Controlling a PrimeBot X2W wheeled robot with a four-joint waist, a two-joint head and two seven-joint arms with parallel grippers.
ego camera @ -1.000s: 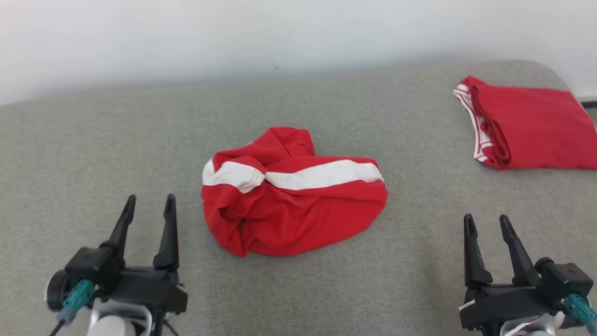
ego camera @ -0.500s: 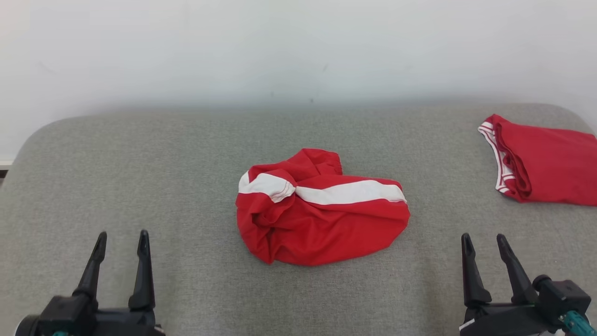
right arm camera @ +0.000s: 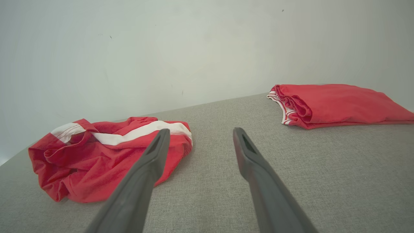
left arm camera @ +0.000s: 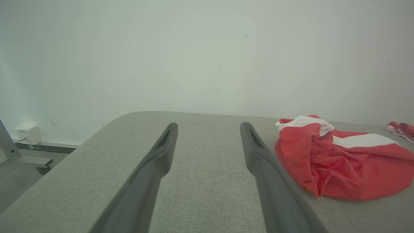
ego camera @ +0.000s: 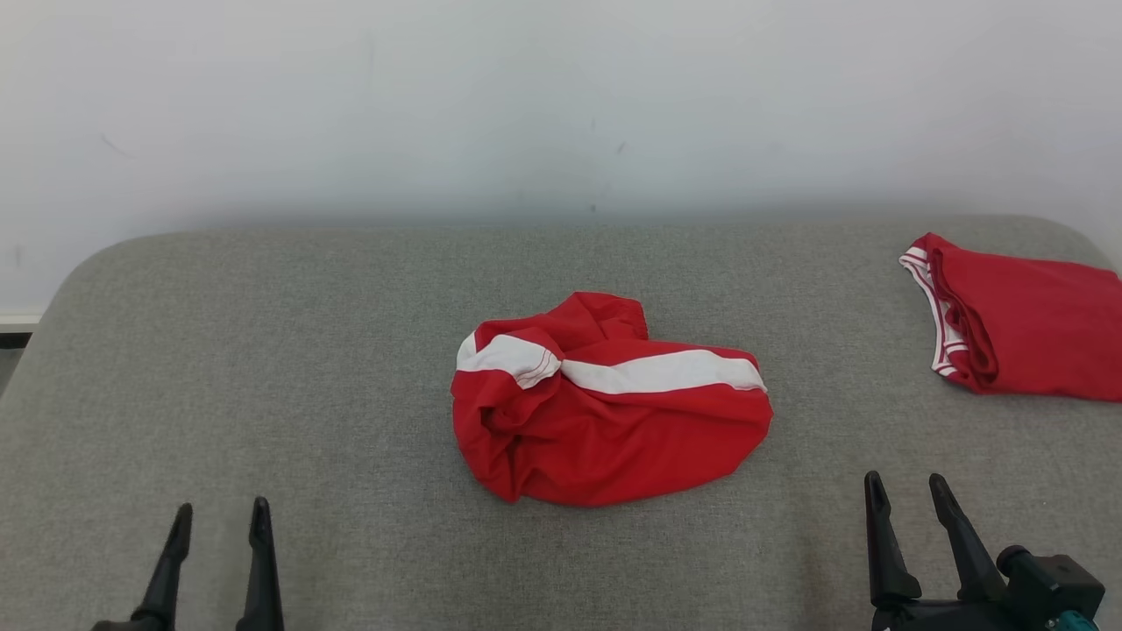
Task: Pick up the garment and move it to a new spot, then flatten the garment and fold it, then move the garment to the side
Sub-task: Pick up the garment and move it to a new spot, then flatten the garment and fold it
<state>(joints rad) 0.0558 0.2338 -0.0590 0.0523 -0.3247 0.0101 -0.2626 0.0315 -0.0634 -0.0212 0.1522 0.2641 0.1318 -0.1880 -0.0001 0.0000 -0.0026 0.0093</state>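
A crumpled red garment [ego camera: 605, 412] with a white stripe lies bunched in the middle of the grey padded table [ego camera: 289, 350]. It also shows at the right of the left wrist view, garment [left arm camera: 343, 165], and at the left of the right wrist view, garment [right arm camera: 103, 155]. My left gripper [ego camera: 221, 519] stands open at the lower left, well short of the cloth. At the lower right my right gripper [ego camera: 905, 491] is open too, apart from the cloth. Nothing sits between the fingers [left arm camera: 158, 158] of either one.
A second red garment [ego camera: 1026, 329], folded flat with white-striped trim, lies at the table's far right edge; it shows too in the right wrist view, folded garment [right arm camera: 336, 103]. A pale wall [ego camera: 561, 105] runs behind the table. A white box [left arm camera: 28, 133] sits low on the wall.
The head camera has tilted up, so table and garments sit lower in the picture and more wall shows. Both grippers have sunk toward the bottom edge, still open. The garments lie unchanged.
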